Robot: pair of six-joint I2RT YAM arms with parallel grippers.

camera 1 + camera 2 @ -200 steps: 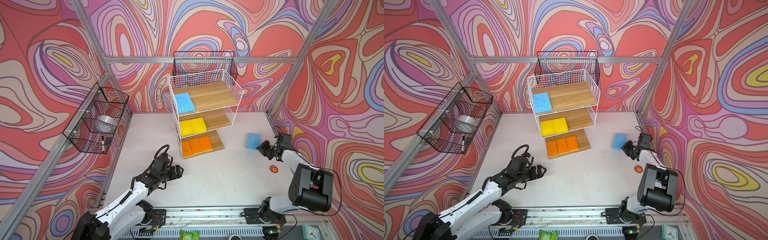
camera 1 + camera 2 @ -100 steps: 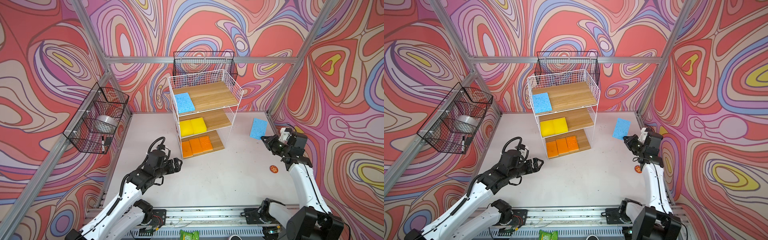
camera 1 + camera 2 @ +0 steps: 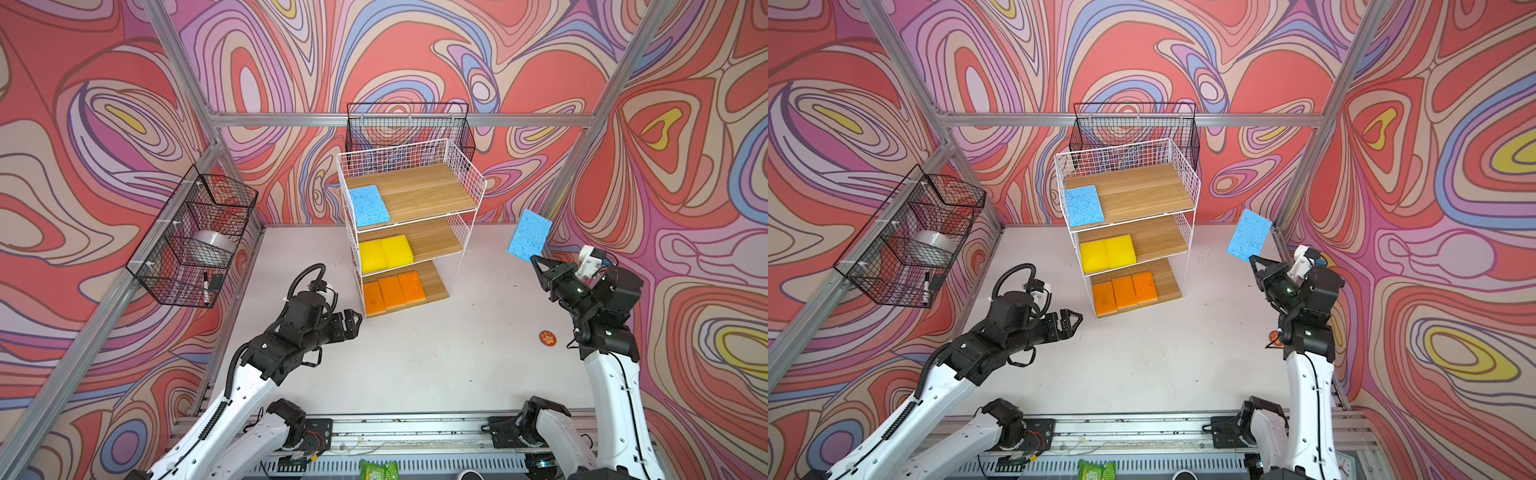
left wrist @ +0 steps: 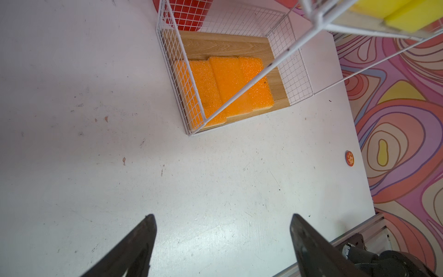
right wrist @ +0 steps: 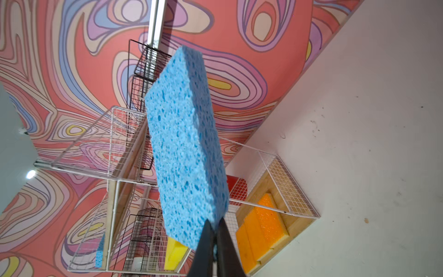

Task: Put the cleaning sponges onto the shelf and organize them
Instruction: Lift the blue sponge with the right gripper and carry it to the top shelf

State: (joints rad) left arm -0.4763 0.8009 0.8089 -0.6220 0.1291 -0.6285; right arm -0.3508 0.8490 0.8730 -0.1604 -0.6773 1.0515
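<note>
One blue sponge [image 3: 530, 235] is held high, pinched by the right gripper [image 3: 533, 259], likely to clear the rim of the shelf [image 3: 465, 166]; the left gripper [image 3: 352, 320] is spread.

Speckled blue sponge [image 3: 529, 234], white wire shelf [image 3: 465, 166], swirl-patterned red walls [image 3: 415, 54]

We log left gripper [image 4: 222, 217] and right gripper [image 5: 215, 224]: black tapered fingers [image 4: 134, 247]; arms [image 3: 611, 382] white-linked, black-jointed; ribbed black cable [image 3: 303, 269] at left wrist.
</note>
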